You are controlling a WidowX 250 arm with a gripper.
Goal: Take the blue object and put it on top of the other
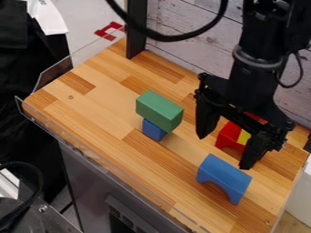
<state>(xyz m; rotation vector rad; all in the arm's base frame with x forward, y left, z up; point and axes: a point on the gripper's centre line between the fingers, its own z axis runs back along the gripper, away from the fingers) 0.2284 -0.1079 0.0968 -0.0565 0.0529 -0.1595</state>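
The blue arched toy block (pixel 226 175) rests on the wood-patterned counter (pixel 100 107), near the black tool (pixel 224 152) — its fingers spread wide, empty. A green rectangular block (pixel 159 110) sits atop a smaller blue block (pixel 153 130); a red-and-yellow block (pixel 228 135) is partly hidden behind the tool — pale plank wall (pixel 182 25) beyond.

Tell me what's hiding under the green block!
A blue block is under the green block. Part of it pokes out, but its top is covered, so I can't see that bit.
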